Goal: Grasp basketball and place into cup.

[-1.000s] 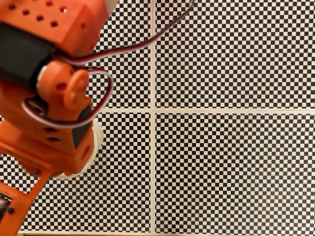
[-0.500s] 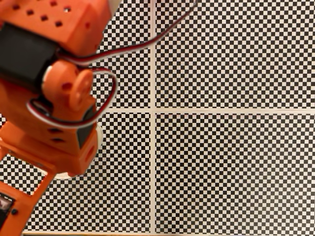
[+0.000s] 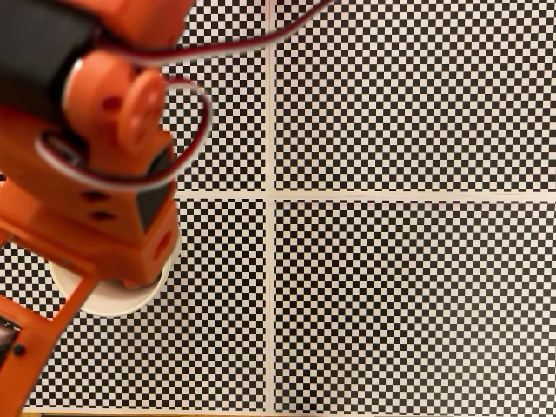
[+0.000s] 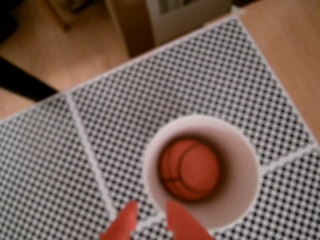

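1. Wrist view, nearest the lens: gripper [image 4: 149,219] enters from the 6 o'clock edge. Two orange fingertips [image 4: 125,222], a narrow gap between them, nothing held. The jaws stand slightly parted and empty.
2. Just past the tips, toward 1 o'clock: the cup [image 4: 236,197], upright on the checkered mat [image 4: 60,175]. The right-hand tip overlaps the near rim in this view; contact or clearance above it cannot be told.
3. Inside the cup: the basketball [image 4: 190,169], resting at the bottom, seams facing up. Judged from this, the placing is done.
4. Risk: the fingertip sits so close to the rim that a sideways or low withdrawal could catch it and tip the light paper cup, spilling the ball. A straight lift looks safest.
5. Fixed view: the arm [image 3: 95,174] bulks over the 9 o'clock side, wrist folded down over the cup [image 3: 113,300], whose pale rim peeks out below the orange housing. Cable [image 3: 195,104] loops beside the joint.
6. Farthest, wrist view at 12 o'clock: wooden floor [image 4: 65,60] and a pale box [image 4: 185,17] beyond the mat edge.
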